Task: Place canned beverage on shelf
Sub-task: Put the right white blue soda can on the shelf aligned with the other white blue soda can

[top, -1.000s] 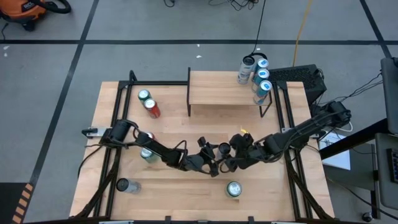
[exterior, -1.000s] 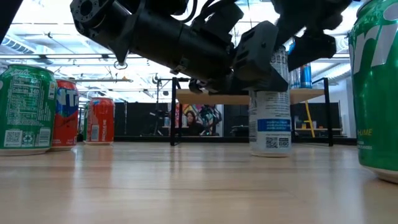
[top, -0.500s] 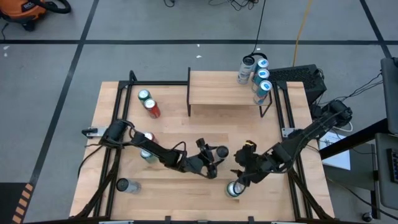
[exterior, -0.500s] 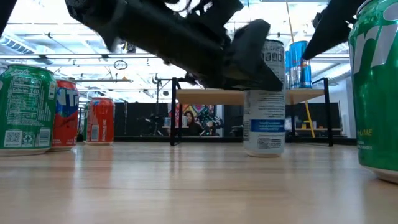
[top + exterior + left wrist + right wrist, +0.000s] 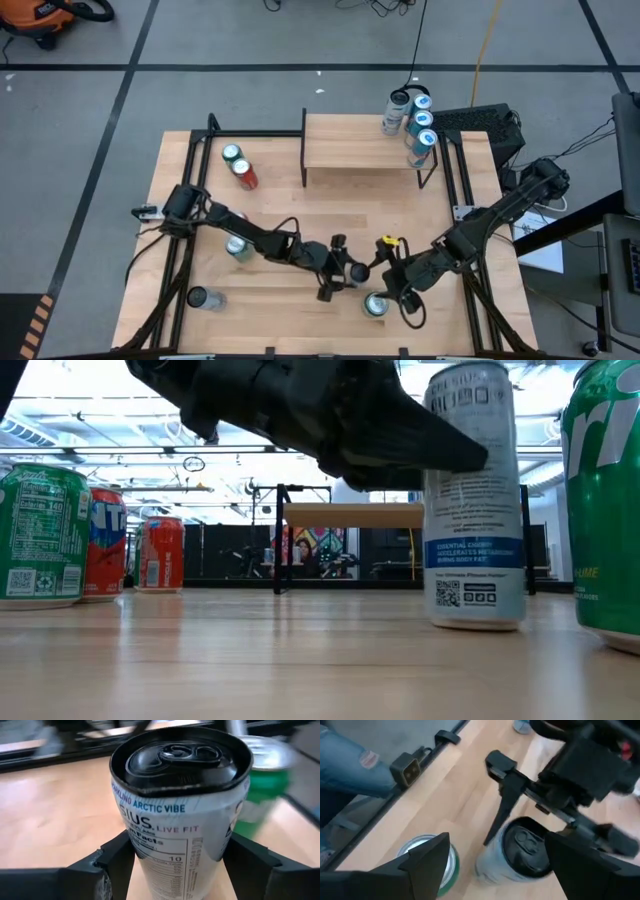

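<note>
Left tool (image 5: 352,275) sits mid-front of the worktop (image 5: 285,215), fingers clamped on a white slim can (image 5: 180,815) with a black top. Right tool (image 5: 385,297) is just beside it, fingers spread apart, over a green can (image 5: 376,305).

High view count: four cans at the shelf's (image 5: 365,142) right end, two cans back-left (green-top (image 5: 231,153), red (image 5: 243,174)), two partly under the left arm, one upright gray can (image 5: 204,298) front-left. One shelf, its plank top bare apart from the cans at its right end.

Low view alone shows the white can (image 5: 473,500) standing upright on the worktop, label and QR code visible. Left wrist view shows fingers (image 5: 112,857) pressing both can sides. Right wrist view catches blue jeans (image 5: 345,757) of a person beyond the worktop's edge.
</note>
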### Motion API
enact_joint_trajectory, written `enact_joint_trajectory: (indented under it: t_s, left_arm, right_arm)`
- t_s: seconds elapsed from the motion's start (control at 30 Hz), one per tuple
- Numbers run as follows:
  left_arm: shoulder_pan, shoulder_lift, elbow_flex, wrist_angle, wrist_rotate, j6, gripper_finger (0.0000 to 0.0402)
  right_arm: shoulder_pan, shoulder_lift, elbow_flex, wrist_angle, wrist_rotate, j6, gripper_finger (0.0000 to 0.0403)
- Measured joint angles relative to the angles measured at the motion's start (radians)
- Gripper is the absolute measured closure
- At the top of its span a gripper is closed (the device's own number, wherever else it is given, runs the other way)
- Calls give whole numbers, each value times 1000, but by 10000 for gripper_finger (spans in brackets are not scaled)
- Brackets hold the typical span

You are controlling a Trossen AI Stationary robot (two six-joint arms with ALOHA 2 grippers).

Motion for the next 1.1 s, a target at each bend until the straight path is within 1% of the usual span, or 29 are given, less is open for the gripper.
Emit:
enact_joint_trajectory:
  t_s: [0.07, 0.13, 0.3, 0.4, 0.63, 0.77, 0.83, 0.9, 0.97, 1.1]
  left_arm:
    - [14, 0, 0, 3, 76, 25, 147]
    - [27, 0, 0, 10, 135, 50, 147]
    - [54, 2, -1, 18, 203, 81, 147]
    - [67, 2, -1, 17, 237, 80, 147]
    - [69, 2, -1, 15, 235, 72, 147]
    - [69, 0, 0, -3, 226, 73, 147]
    - [68, 0, 0, -3, 211, 43, 145]
    - [67, 0, 1, -4, 168, -4, 134]
    - [66, 0, 1, -12, 139, -6, 116]
    - [57, 2, 0, -39, 126, 17, 77]
  right_arm:
    - [-9, 0, 23, -19, -11, -18, 89]
    - [-31, 0, 46, -39, -45, -31, 89]
    - [-115, 0, 64, -8, -265, -36, 89]
    - [-163, 6, 64, -8, -323, -49, 89]
    - [-199, 52, 64, -5, -392, -86, 89]
    - [-205, 86, 64, -3, -389, -93, 89]
    - [-212, 95, 64, 6, -389, -100, 89]
    - [-218, 101, 64, 5, -387, -113, 89]
    - [-231, 111, 64, 6, -388, -115, 89]
    - [-252, 141, 64, 4, -383, -134, 89]
